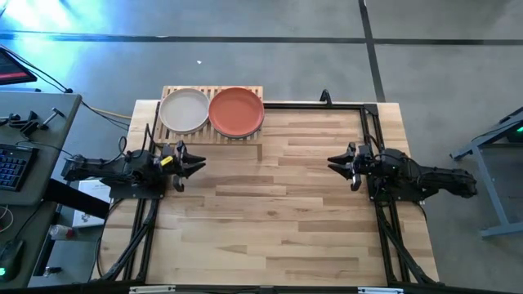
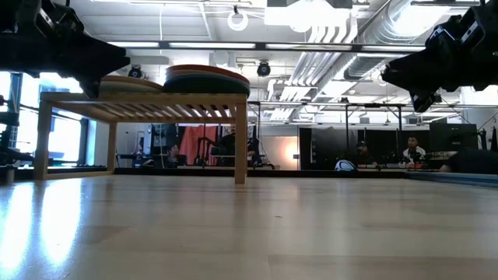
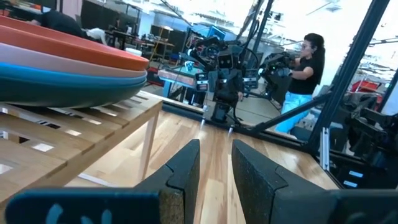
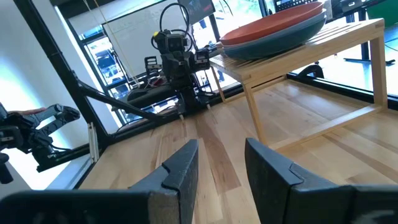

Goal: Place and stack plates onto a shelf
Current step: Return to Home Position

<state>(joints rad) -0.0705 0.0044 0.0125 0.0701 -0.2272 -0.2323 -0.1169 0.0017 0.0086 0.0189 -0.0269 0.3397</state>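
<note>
Two stacks of plates rest on the slatted top of the light-wood shelf (image 1: 214,131) at the table's far side. The left stack has a beige plate (image 1: 184,109) on top. The right stack has a terracotta red plate (image 1: 236,110) on top, over a pink and a dark teal plate (image 3: 68,84). My left gripper (image 1: 196,161) hovers open at the table's left side, just near of the shelf, pointing level toward the right. My right gripper (image 1: 335,162) hovers open at the table's right side, pointing level toward the left. Both are raised off the tabletop and hold nothing.
A black frame (image 1: 369,131) runs along the table's far and right sides. The butcher-block tabletop (image 1: 278,212) lies bare between the arms and toward the near edge. A desk with a keyboard (image 1: 12,167) stands off the left; people show in the room beyond.
</note>
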